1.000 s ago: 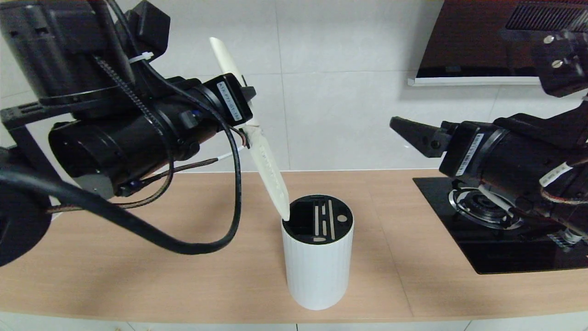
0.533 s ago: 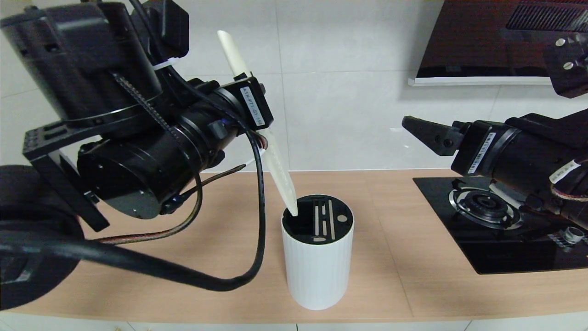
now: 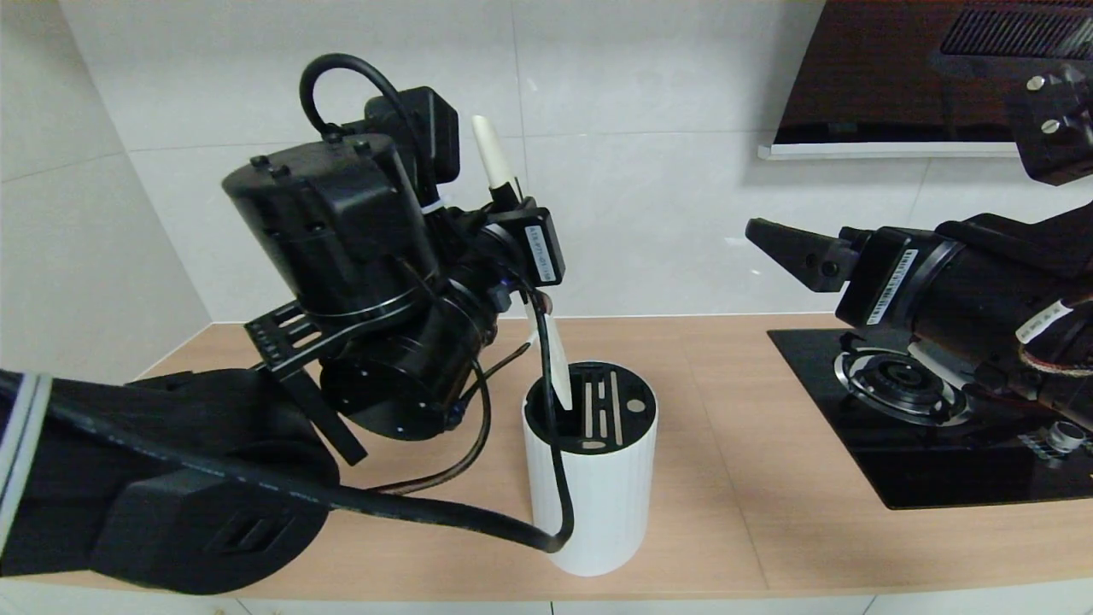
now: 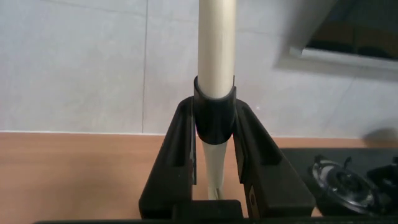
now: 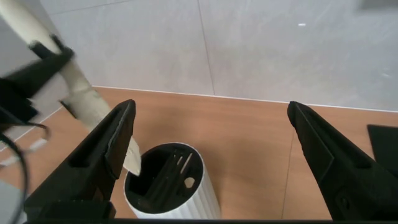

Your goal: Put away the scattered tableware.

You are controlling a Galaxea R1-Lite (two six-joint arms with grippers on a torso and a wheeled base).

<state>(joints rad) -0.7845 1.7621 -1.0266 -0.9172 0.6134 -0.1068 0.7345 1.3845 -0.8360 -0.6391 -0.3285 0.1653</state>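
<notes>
The left end effector (image 4: 214, 118) is clamping the cream handle of a knife (image 3: 493, 158), holding it near-upright with its blade tip dipping into the wide slot of the white knife block (image 3: 591, 487) on the surface (image 3: 751, 512); the right end effector (image 5: 210, 109) is hanging wide open and empty nearby; the knife is looking light, stiff, smooth and possibly brittle, so the handle is offering the safest hold.

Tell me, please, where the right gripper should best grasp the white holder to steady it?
Probably the white holder by its ribbed side wall, below the black slotted top, approached from the robot's right: it stands upright, and the knife in the left gripper occupies its left opening.
</notes>
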